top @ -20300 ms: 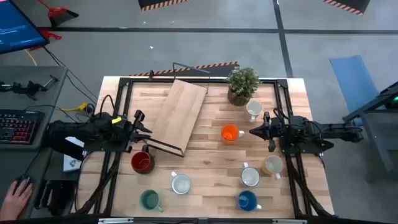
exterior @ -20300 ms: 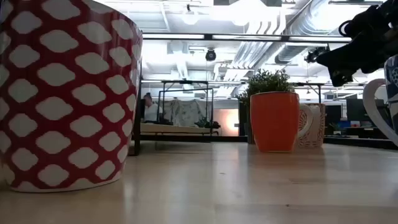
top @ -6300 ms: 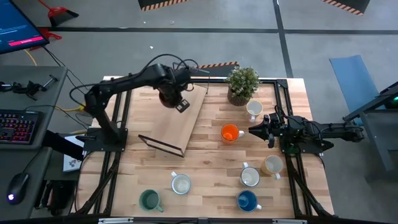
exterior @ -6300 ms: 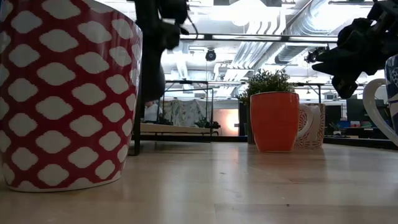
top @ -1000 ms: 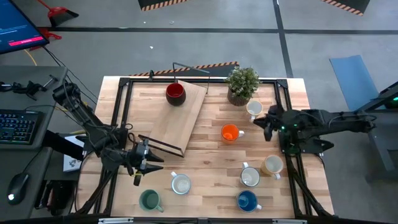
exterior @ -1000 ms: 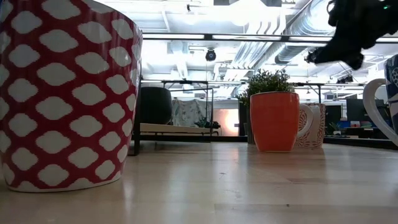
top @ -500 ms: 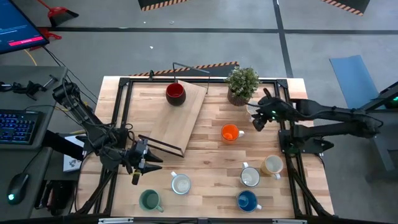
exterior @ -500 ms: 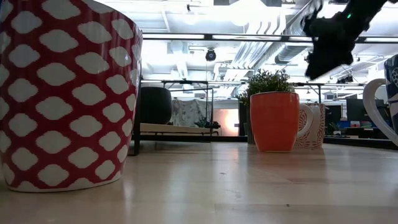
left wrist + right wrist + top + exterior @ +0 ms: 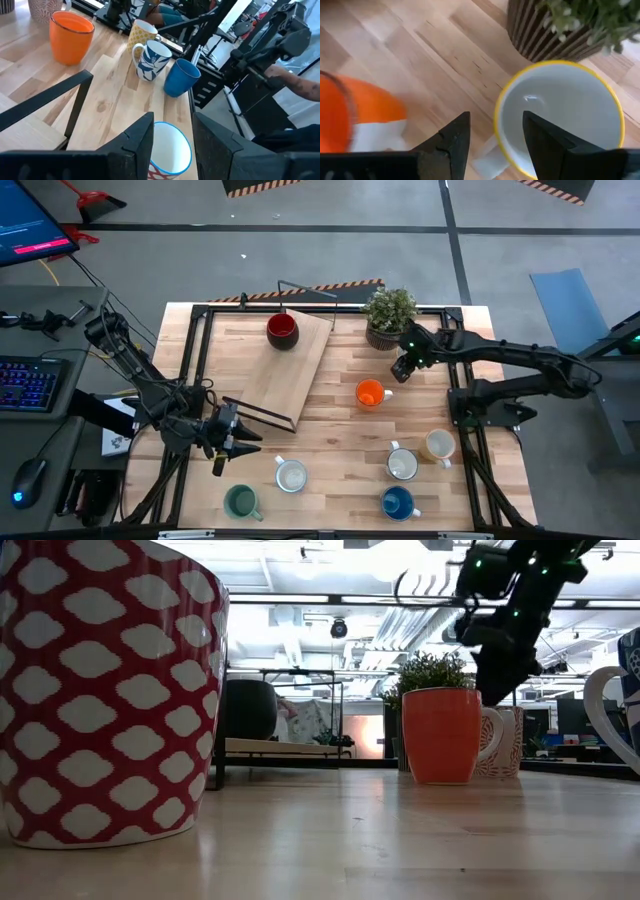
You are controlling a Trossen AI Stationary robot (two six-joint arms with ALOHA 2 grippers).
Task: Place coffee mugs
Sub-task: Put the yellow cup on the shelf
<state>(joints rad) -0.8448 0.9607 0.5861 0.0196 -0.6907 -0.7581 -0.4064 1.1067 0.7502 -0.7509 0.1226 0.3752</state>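
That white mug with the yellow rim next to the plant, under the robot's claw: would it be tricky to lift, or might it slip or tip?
The yellow-rimmed mug looks like stiff, glazed ceramic, so probably slippery and breakable if dropped. It stands upright on a wide round base, so a nudge would likely slide it, not tip it. The open right gripper hovers over its rim; the potted plant crowds it.

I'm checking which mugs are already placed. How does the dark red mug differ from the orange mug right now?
The dark red ceramic mug stands on the light wooden board at the table's far side; the orange ceramic mug stands on the bare tabletop, off the board. The orange mug has the right gripper close beside it; nothing is near the red one. Both stand upright and look empty.
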